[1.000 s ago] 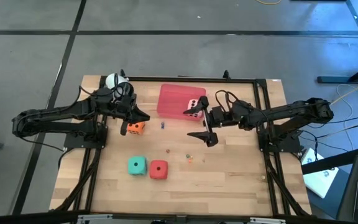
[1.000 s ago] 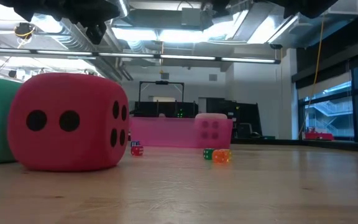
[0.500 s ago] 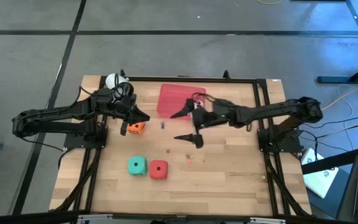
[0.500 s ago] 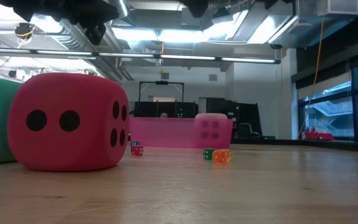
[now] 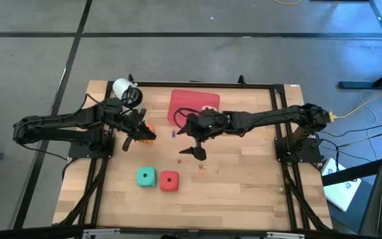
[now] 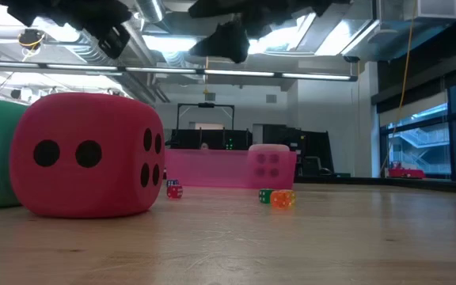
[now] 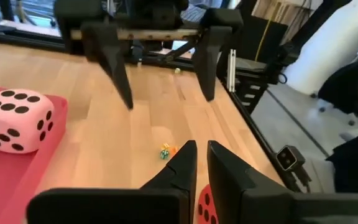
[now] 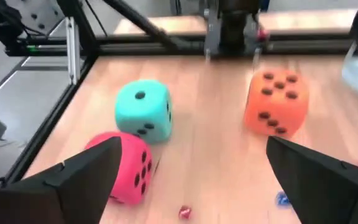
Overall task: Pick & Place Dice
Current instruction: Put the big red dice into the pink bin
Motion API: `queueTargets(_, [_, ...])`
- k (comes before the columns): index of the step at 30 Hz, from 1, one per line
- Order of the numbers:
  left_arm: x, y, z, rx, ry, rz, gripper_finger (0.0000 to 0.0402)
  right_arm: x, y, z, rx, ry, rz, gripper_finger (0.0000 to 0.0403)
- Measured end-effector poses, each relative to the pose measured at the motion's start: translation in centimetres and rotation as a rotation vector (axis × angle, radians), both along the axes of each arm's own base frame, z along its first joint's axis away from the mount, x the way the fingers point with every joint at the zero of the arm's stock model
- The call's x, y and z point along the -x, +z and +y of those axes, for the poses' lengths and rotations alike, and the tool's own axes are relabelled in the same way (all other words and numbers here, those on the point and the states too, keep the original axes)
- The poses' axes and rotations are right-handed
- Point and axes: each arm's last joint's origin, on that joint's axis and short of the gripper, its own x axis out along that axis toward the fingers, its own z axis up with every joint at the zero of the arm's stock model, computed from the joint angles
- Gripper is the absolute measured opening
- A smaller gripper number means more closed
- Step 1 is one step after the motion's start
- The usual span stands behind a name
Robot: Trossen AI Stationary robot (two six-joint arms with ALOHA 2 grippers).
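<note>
Four dice (image 5: pixel 169 180), one pink tray (image 5: pixel 184 101), several tiny beads (image 6: pixel 275 197), two arms (image 5: pixel 257 120)

Your left gripper (image 7: pixel 201 163) is closed, facing the right gripper (image 7: pixel 164 68).
You see its wide-open fingers above the tabletop (image 7: pixel 104 124); pink die (image 7: pixel 14 120) sits in the tray (image 7: pixel 17 168); beads (image 7: pixel 166 150) between.

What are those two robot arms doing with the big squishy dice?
They are moving dice into the pink tray. The pink die already sits in it. The right end effector, open wide, hangs over the middle of the table, facing the orange die, teal die and red die, which all sit on the wood. The left end effector is shut and empty, right by the orange die.
</note>
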Motion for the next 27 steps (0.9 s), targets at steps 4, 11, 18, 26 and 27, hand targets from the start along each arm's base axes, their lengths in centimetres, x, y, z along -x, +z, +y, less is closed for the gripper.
queueTargets(4, [0.5,0.1,-1.3,-0.027,0.01,0.001,0.0028,-0.7,-0.8,0.8,-0.042,-0.005,0.063,0.04])
queueTargets(11, [1.3,-0.2,-3.6,-0.012,-0.015,0.056,0.0024,-1.3,-2.1,3.0,-0.042,-0.015,0.113,0.04])
queueTargets(18, [1.6,-0.2,-5.2,-0.012,-0.024,0.06,0.0022,-2.3,-4.5,5.0,-0.057,-0.051,0.145,0.04])
queueTargets(26, [1.8,-0.2,-6.2,-0.01,-0.004,0.059,0.0022,-4.4,-6.6,8.4,-0.056,0.007,0.172,0.04])
queueTargets(27, [1.8,-0.1,-6.3,-0.008,-0.004,0.055,0.0022,-4.7,-6.7,8.9,-0.05,0.02,0.169,0.04])
